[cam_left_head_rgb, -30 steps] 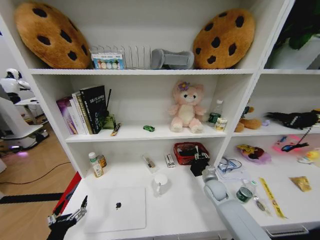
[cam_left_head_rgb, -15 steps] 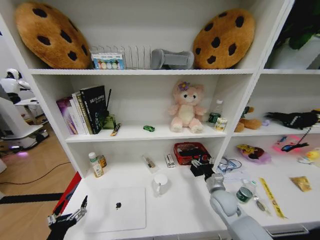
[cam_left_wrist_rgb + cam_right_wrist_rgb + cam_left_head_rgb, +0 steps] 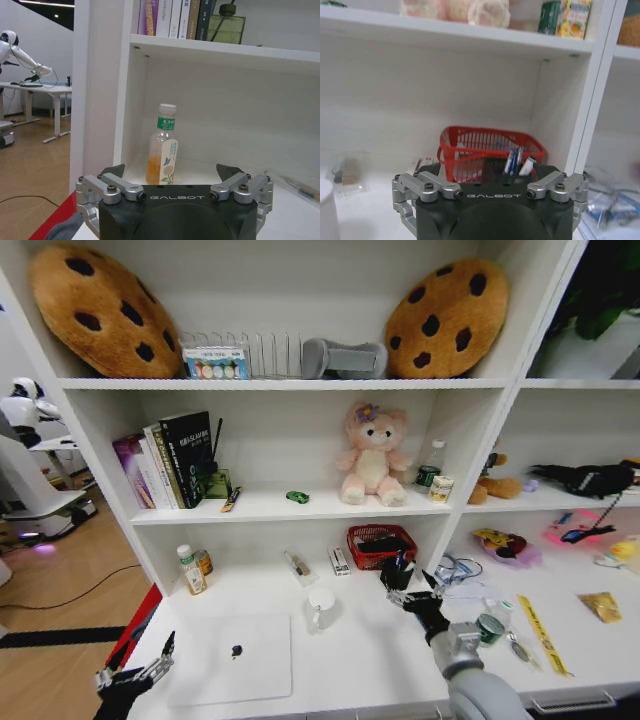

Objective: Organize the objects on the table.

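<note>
Slim silver laptop flat on smooth white table, right pincer open just short of black pen cup, left pincer wide.

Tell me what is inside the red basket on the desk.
The red basket holds dark items in the head view; the right wrist view shows pens or markers standing at its front, though whether inside is unclear. The right gripper covers its front; its floor is hidden.

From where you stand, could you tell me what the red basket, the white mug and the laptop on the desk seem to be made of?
The red basket looks like plastic or coated wire mesh: thin ribs with gaps between them. The white mug seems glazed ceramic, smooth and slightly glossy, though plastic is possible. The laptop looks like matte metal, likely aluminium: a flat, pale, even lid with a small dark logo.
</note>
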`<state>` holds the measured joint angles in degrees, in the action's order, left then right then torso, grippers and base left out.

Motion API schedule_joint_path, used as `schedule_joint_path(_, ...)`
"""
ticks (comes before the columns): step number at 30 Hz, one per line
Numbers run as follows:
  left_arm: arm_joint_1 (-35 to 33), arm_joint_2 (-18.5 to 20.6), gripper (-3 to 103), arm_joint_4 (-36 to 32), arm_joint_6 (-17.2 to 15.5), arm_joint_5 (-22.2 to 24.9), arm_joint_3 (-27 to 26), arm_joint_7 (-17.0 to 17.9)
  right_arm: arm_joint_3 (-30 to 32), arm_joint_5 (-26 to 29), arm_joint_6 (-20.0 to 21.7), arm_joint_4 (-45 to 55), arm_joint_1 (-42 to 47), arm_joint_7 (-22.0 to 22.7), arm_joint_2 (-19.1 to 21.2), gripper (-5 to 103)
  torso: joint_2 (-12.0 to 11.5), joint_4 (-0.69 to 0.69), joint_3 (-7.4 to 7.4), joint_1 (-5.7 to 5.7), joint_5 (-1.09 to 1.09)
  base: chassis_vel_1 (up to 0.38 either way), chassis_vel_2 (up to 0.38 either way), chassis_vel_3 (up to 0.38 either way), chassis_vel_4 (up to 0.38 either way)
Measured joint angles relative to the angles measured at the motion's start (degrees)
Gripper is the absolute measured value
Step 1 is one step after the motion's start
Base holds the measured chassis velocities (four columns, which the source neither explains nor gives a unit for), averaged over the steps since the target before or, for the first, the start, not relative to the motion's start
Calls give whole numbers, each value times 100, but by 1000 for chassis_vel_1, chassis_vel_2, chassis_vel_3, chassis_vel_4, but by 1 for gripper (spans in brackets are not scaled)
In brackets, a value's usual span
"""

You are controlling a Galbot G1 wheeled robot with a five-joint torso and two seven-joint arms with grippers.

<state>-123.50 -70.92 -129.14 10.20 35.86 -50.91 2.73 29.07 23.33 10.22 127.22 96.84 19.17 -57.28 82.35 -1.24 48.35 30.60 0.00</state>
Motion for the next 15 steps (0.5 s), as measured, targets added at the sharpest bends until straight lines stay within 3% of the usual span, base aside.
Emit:
schedule_joint_path(7,0,0,100,0,0,0,0,0,71,691,318,-389,-84,-22,61,100,0,0,1,0,0,0,0,0,0)
schedule_joint_path(10,0,0,100,0,0,0,0,0,81,1220,653,-663,-356,-47,130,100,-1,1,1,1,1,0,0,0,0)
schedule_joint_path(15,0,0,100,0,0,0,0,0,52,1481,841,-946,-557,-94,192,100,-1,1,1,2,0,0,0,0,0)
